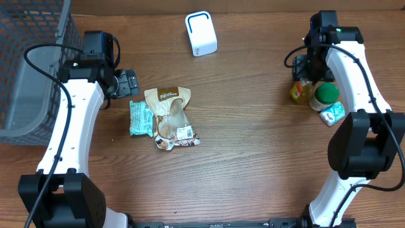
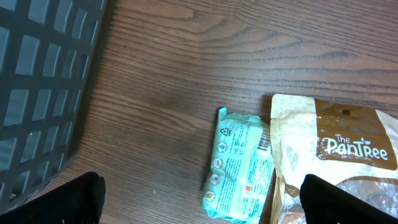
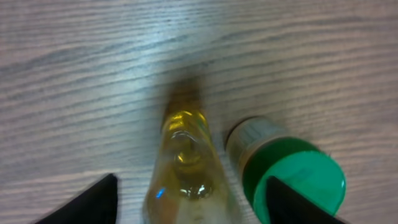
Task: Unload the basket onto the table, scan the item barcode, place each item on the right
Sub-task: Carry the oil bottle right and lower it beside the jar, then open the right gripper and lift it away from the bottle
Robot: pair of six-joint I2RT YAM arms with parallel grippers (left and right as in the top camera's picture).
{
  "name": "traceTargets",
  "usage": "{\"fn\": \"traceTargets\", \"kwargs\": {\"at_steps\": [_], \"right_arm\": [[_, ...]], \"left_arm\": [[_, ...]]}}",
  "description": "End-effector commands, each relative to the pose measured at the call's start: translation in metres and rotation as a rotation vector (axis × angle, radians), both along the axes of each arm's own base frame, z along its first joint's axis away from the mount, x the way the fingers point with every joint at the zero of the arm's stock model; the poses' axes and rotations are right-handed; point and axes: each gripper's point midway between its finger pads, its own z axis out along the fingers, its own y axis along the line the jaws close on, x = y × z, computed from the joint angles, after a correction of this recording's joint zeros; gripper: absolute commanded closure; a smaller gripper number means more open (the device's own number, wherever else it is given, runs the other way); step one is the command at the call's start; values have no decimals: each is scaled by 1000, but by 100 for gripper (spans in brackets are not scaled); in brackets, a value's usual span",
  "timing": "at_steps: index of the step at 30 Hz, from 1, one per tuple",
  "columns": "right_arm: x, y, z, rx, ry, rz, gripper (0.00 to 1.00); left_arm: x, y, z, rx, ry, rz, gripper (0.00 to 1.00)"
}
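A white barcode scanner [image 1: 201, 33] stands at the back centre of the table. In front of it lie a tan PanTree snack bag [image 1: 171, 117] [image 2: 348, 155] and, to its left, a teal packet [image 1: 140, 118] [image 2: 239, 168]. My left gripper [image 1: 126, 82] [image 2: 205, 202] is open just behind them and holds nothing. The teal packet's near end lies below, between its fingers. My right gripper [image 1: 307, 75] [image 3: 196, 202] is open at the far right, straddling a yellow bottle [image 1: 297, 92] [image 3: 186, 168] without touching it.
A green-lidded jar [image 1: 326, 95] [image 3: 292, 171] stands right beside the yellow bottle, under my right finger. A small teal pouch [image 1: 332, 114] lies in front of it. A dark mesh basket [image 1: 25, 63] [image 2: 37, 81] fills the left edge, close to my left arm.
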Motion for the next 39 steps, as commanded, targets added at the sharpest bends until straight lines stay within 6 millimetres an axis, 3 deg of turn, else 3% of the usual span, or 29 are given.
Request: {"fn": "traceTargets", "kwargs": {"at_steps": [1,5,10,17,23,27,31,39], "right_arm": [[1,-3,3,-11,-12,0,15],[15,-4,9,-14,-73,-1,0],[43,-7,32,-40,-196,-5,0],[61,12,54,-26,-274,54,0],[61,29,59,-17,-285,113,0],[59,75,75,119,-326,204,0],[49,101,73,148,-297,257,0],[34,125,71,207,-249,296,0]], "left_arm": [[4,2,5,14,-13,-8,1],[4,2,5,14,-13,-8,0],[4,2,5,14,-13,-8,0],[4,2,5,14,-13,-8,0],[4,2,5,14,-13,-8,1],[4,2,5,14,-13,-9,1],[4,2,5,14,-13,-8,0],[4,2,5,14,-13,-8,1]]}}
